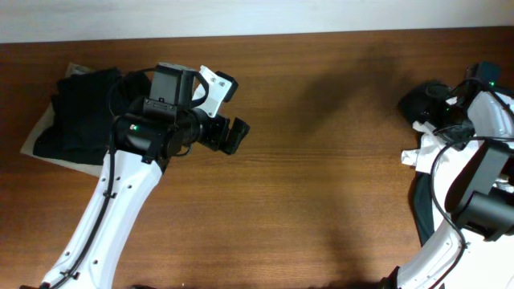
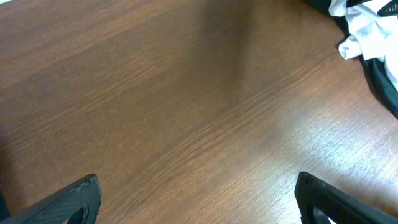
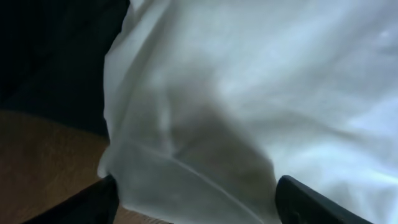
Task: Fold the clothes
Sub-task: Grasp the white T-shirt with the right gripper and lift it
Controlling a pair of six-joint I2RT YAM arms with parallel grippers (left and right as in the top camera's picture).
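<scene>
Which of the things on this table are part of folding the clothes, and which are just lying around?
Part of the job:
- white T-shirt, crumpled at the right edge
- black garment next to it
- black pile at the far left

Just lying about:
- pale sheet sticking out from under the black pile

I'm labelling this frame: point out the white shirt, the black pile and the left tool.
White shirt (image 3: 261,74), right wrist view, mid-cloth.
Black pile (image 1: 80,120), overhead view, centre of heap.
Left tool (image 2: 198,186), left wrist view, midway between fingertips.
</scene>
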